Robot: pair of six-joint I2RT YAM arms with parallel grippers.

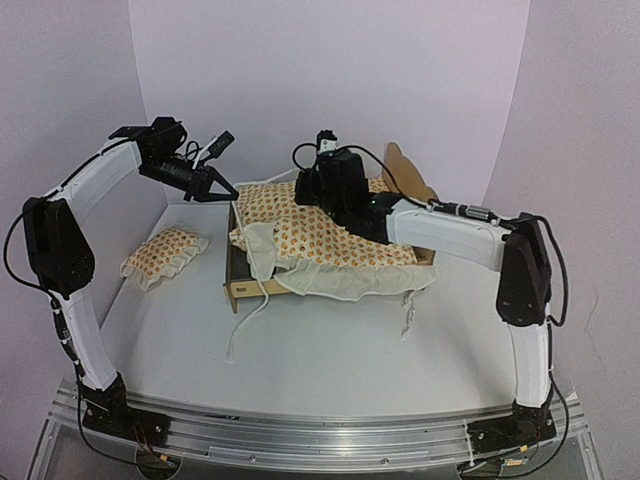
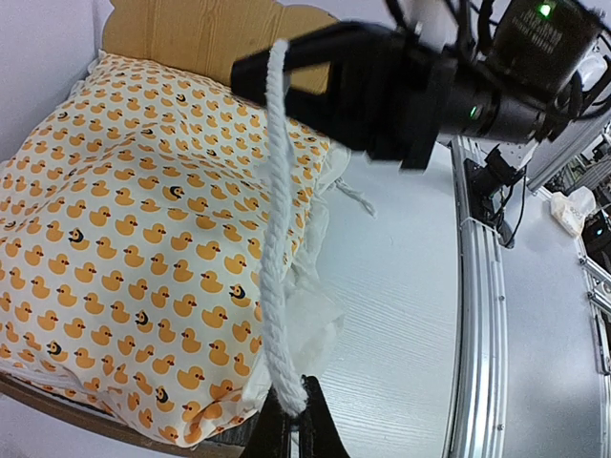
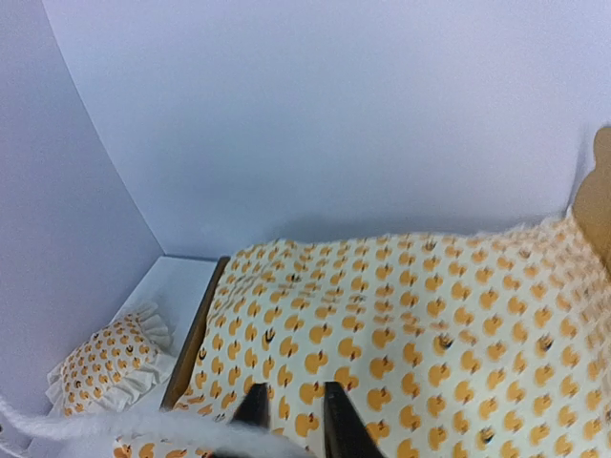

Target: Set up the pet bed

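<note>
- Centre frame, the pet bed [image 1: 248,289] sits under its duck-print mattress cushion [image 1: 330,245].
- Left gripper [image 2: 289,425] clamps the white tie cord [image 2: 272,239] taut — likely for tying down.
- Right gripper [image 3: 291,391] hovers above — jaws narrowly parted, closing on the white cord.

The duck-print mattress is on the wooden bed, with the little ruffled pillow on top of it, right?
Not quite. The mattress is on the pet bed, but the pillow lies on the table beside it, as the top view shows.

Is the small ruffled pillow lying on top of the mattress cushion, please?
No, the ruffled pillow lies on the table left of the pet bed, apart from the mattress cushion.
</note>
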